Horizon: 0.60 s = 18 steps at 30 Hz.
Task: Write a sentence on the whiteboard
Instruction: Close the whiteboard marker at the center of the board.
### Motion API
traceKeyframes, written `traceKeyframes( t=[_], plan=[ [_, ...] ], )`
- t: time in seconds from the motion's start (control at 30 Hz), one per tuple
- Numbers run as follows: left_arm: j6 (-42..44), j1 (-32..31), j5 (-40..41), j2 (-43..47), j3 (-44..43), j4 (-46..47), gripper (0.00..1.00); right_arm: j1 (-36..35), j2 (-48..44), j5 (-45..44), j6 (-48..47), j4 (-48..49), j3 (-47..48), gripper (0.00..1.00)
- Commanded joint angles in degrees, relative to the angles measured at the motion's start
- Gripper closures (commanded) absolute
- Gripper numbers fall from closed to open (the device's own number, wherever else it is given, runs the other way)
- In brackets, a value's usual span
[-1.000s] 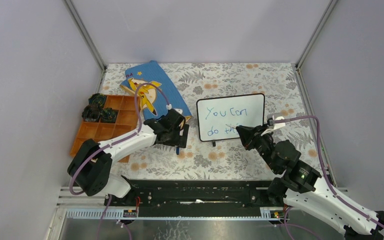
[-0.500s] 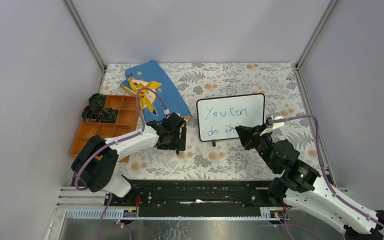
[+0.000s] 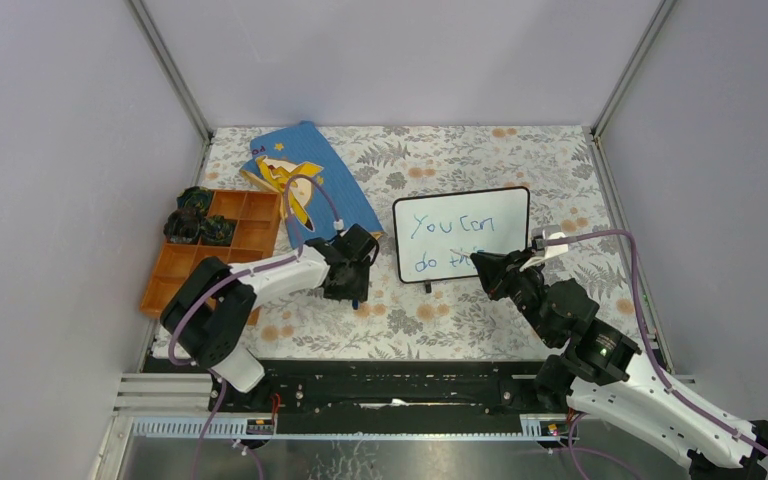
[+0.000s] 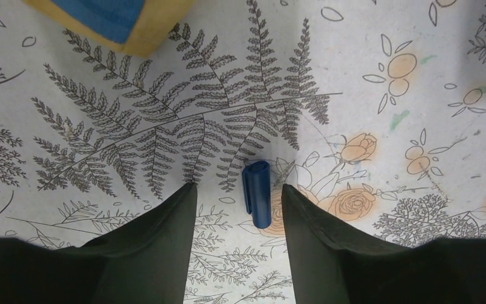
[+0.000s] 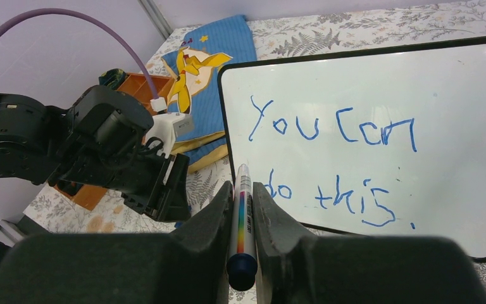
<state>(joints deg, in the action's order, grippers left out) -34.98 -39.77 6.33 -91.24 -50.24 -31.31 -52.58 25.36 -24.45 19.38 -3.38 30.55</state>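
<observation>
My right jaws clamp a slim marker (image 5: 241,212) by the glossy, black-framed whiteboard (image 5: 455,88). My left jaws gape astride a stubby blue cap (image 4: 257,199) on the fern-printed worktop (image 4: 380,38).

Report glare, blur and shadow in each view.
Top external: even light, no glare on the whiteboard, right gripper covers part of the sentence. Left wrist: tablecloth print sharp, left gripper near-black, detail lost. Right wrist: writing crisp, marker sharp, small glint at the board's top-right corner.
</observation>
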Motion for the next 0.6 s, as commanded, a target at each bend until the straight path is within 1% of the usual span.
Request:
traceKeyframes(
  t=[0.0, 0.23, 0.57],
  plan=[
    [-0.7, -0.2, 1.8, -2.1, -2.2, 2.0, 0.43, -0.4, -0.3, -0.7, 0.4, 2.6, 0.3, 1.00],
    [-3.9, -2.3, 4.3, -4.3, -3.6, 0.7, 0.46, -0.4, 0.3, -0.5, 0.3, 2.8, 0.3, 1.00],
    [-8.5, -4.9, 8.0, -5.8, -2.3, 0.0, 0.53, -0.4, -0.3, -0.9, 0.0, 2.8, 0.0, 1.00]
  ],
)
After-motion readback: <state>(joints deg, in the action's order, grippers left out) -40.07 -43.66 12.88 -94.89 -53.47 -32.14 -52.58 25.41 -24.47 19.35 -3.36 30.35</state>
